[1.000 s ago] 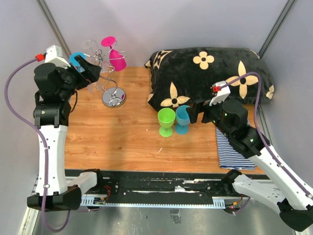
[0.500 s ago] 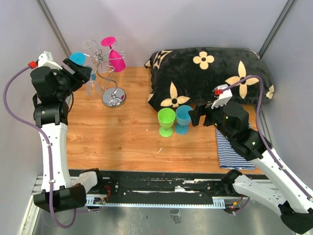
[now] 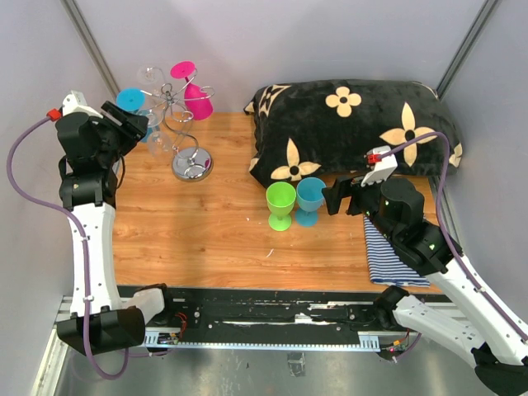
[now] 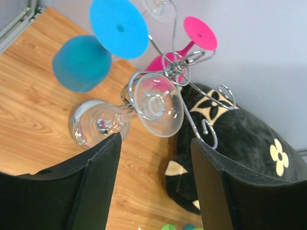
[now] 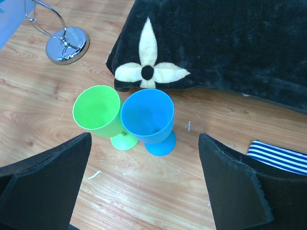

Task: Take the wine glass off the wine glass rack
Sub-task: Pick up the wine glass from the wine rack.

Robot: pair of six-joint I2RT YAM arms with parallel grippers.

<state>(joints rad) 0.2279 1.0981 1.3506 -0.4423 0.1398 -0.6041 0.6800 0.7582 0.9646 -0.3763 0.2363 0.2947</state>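
The left fingers (image 4: 93, 191) were partly open and closing, and nothing was gripped between them. Just beyond their tips the clear wine glass (image 4: 103, 125) was seen hanging upside down from a curled arm of the wine glass rack (image 4: 175, 64). Its round foot was turned toward the wrist camera, and its bowl lay close beside the finger at the left of that view. Whether glass and finger touched could not be told. A blue wine glass (image 4: 79, 62) and a pink wine glass (image 4: 200, 32) were hung foot-up from other arms of the same rack, the blue one to the left of the clear one and the pink one behind the hub. In the overhead view the rack was found at the far left corner of the worktop (image 3: 206, 231), with its shiny round base set on the wood. The left fingers were raised at its left side.

The right fingers (image 5: 43, 187) were parted wide, and nothing was held by them. A green cup (image 5: 98, 112) and a blue cup (image 5: 147, 117) were framed between them, both upright and touching each other near the middle of the worktop. Just behind the cups, a black flowered pillow (image 3: 355, 124) was laid across the far right corner. A striped cloth (image 3: 394, 256) was spread along the right edge, partly covered by the right arm.
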